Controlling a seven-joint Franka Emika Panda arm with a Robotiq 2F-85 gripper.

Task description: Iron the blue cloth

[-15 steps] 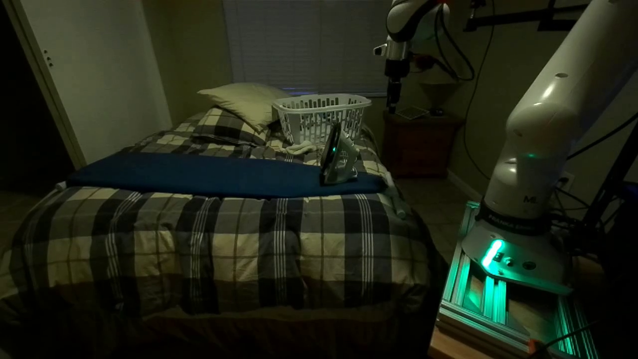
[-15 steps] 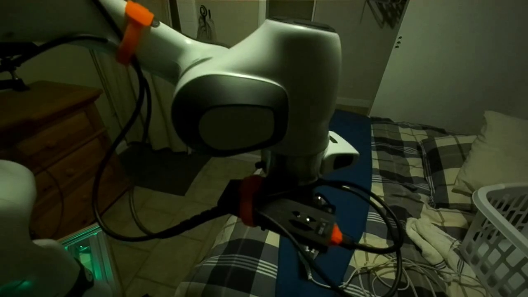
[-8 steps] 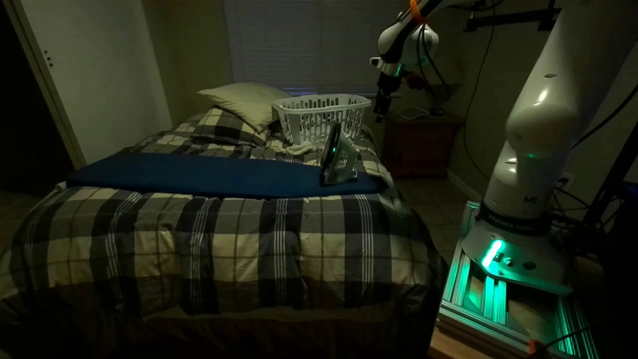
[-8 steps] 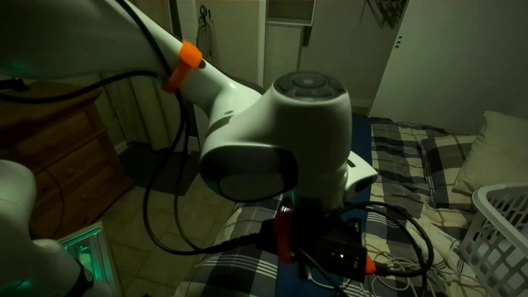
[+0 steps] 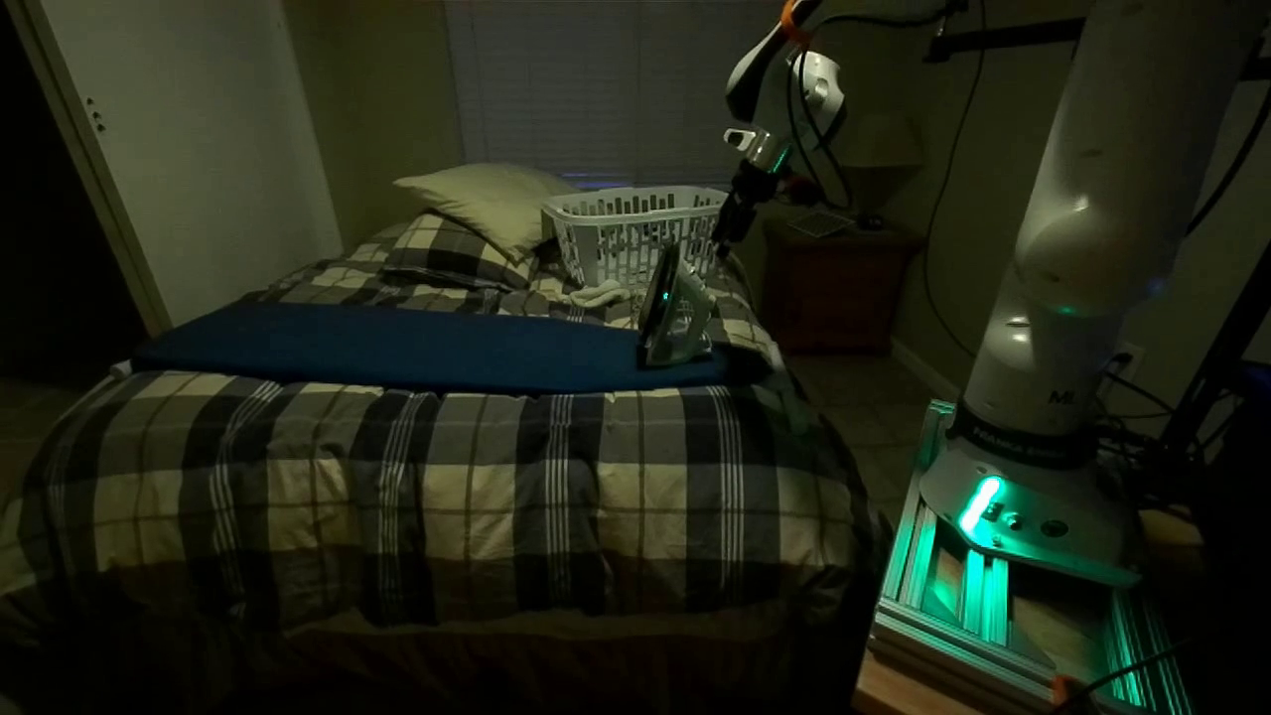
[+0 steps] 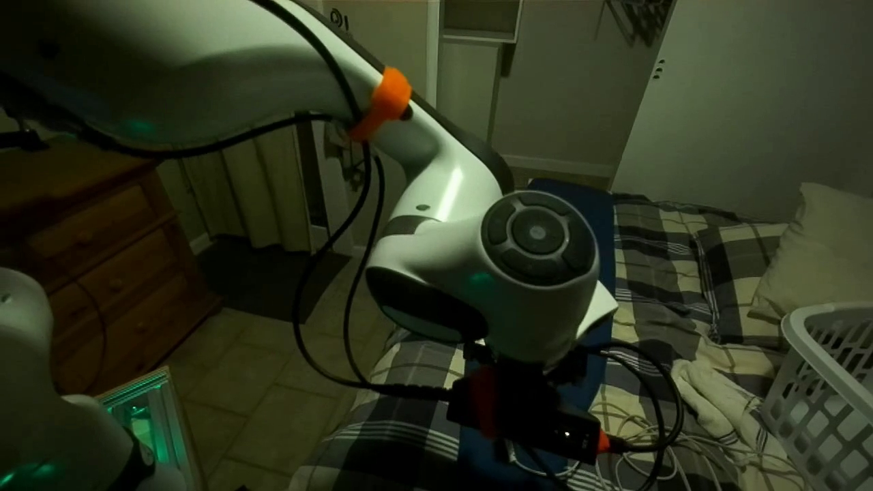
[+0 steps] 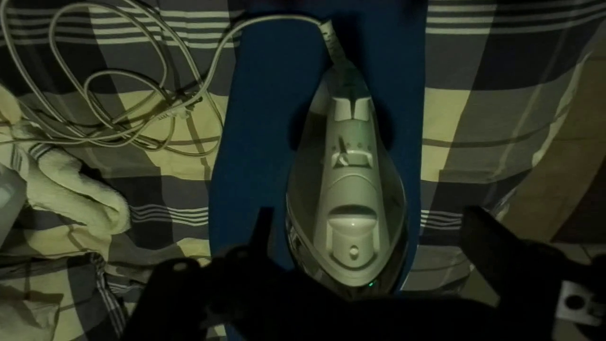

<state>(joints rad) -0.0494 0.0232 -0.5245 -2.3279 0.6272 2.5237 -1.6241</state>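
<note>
The blue cloth (image 5: 427, 343) lies flat across the plaid bed. It also shows in an exterior view (image 6: 580, 201), partly behind the arm, and in the wrist view (image 7: 265, 118). A pale iron (image 5: 685, 318) stands upright on its heel on the cloth, near the end closer to the robot base. The iron (image 7: 352, 189) fills the middle of the wrist view, with a small green light. My gripper (image 5: 724, 246) is tilted, above and behind the iron. In the wrist view its dark fingers (image 7: 368, 209) are wide apart, one to each side of the iron, holding nothing.
A white laundry basket (image 5: 640, 209) stands behind the iron on the plaid bedspread (image 5: 477, 477). The iron's pale cord (image 7: 142, 118) lies coiled beside the cloth, near a white towel (image 7: 80, 203). A pillow (image 5: 496, 199) and a nightstand (image 5: 839, 288) are farther back.
The arm has swung over the bed toward the iron. The gripper has come lower and has tilted. The iron, cloth and basket have not moved.
</note>
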